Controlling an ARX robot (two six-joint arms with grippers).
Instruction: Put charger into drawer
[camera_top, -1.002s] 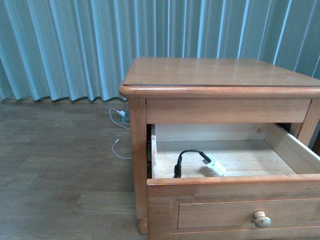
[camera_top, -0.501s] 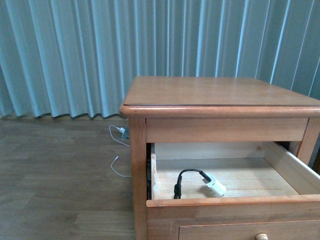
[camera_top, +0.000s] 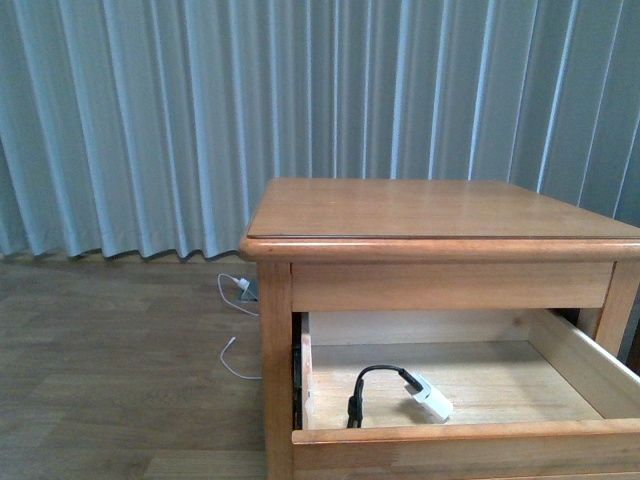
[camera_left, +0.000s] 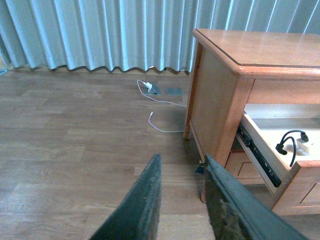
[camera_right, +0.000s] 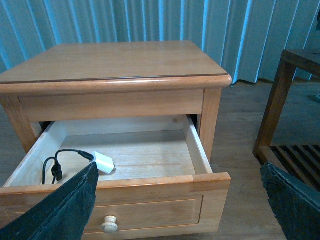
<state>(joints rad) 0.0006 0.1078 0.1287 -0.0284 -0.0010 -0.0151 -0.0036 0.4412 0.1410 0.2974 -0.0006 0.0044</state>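
Note:
The charger (camera_top: 432, 401), a small white adapter with a looped black cable, lies inside the open drawer (camera_top: 470, 433) near its front left. It also shows in the right wrist view (camera_right: 103, 162) and at the edge of the left wrist view (camera_left: 303, 143). The drawer (camera_right: 150, 201) is pulled out, and its round knob (camera_right: 109, 224) shows. My right gripper (camera_right: 178, 167) is open and empty, in front of and above the drawer front. My left gripper (camera_left: 183, 159) is open and empty over the floor beside the nightstand. Neither gripper shows in the front view.
The nightstand (camera_top: 430, 210) stands before a blue-grey curtain (camera_top: 200, 110). A thin white cable (camera_left: 162, 129) with a white plug (camera_left: 148, 86) lies on the wooden floor to its left. Another wooden furniture frame (camera_right: 285, 100) stands to the nightstand's right.
The front view has shifted upward: the nightstand sits lower in the picture and the drawer front and knob have dropped out of view. The charger stays in the drawer.

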